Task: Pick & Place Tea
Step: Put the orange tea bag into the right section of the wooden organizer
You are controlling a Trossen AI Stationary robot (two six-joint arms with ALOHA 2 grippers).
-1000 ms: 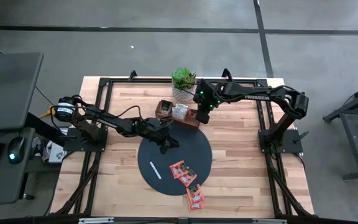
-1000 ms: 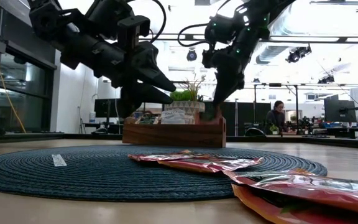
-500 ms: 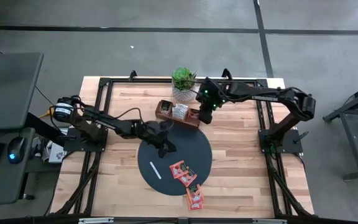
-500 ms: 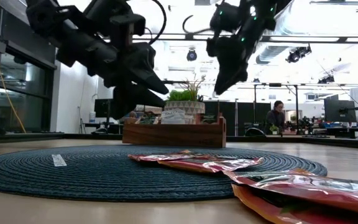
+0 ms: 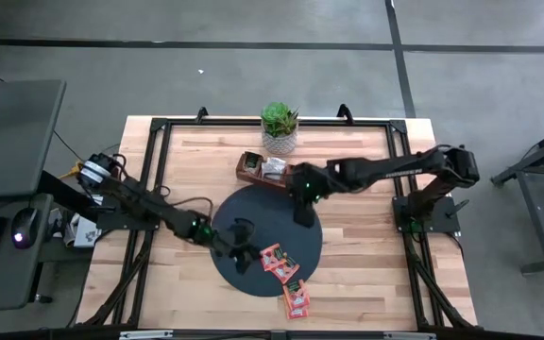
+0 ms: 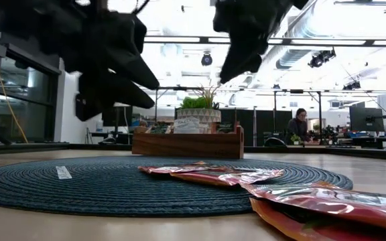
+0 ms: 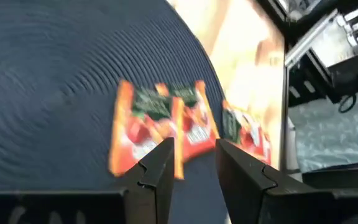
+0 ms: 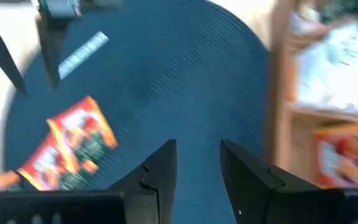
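Both hands, left (image 7: 191, 163) and right (image 8: 197, 163), hover part-open and empty; tea sachets (image 5: 284, 271) show blurred.

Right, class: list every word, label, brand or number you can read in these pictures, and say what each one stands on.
None can be read for certain.
Tea sachets: dark green label panels with print, too blurred to read.
White strip on the mat: dark marks, too blurred to read.
Right arm: pale lettering along the link, too small to read.
Cards in the wooden tray: too small to read.
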